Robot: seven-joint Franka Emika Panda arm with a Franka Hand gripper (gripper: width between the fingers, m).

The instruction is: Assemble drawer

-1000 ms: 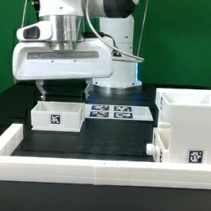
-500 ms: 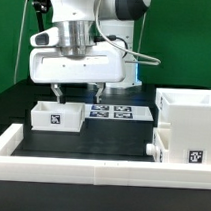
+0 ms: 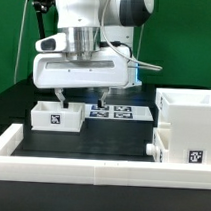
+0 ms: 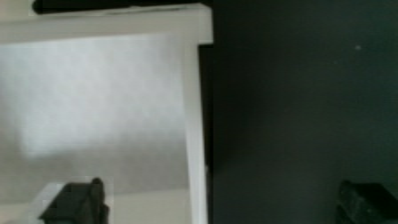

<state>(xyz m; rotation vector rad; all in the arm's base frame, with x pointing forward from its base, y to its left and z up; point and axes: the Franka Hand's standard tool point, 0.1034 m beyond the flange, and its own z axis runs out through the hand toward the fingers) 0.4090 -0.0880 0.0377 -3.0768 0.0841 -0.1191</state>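
The tall white drawer housing (image 3: 188, 123) stands at the exterior view's right. One small box sits in it, its knob (image 3: 151, 147) sticking out. The second small open-top box (image 3: 56, 117), tagged on its front, lies on the black table at the exterior view's left. My gripper (image 3: 81, 96) hangs open and empty just above that box's right end. In the wrist view my gripper (image 4: 222, 205) straddles the box's side wall (image 4: 192, 120). One fingertip (image 4: 75, 203) is over the box's white inside (image 4: 98, 100). The other is over the black table.
The marker board (image 3: 119, 112) lies flat on the table behind the gripper, between the loose box and the housing. A low white wall (image 3: 70, 170) edges the black table at the front and sides. The arm's base stands at the back.
The gripper has moved toward the exterior view's right and slightly lower, from over the loose box's middle to its right end. It stays open. The parts have not moved.
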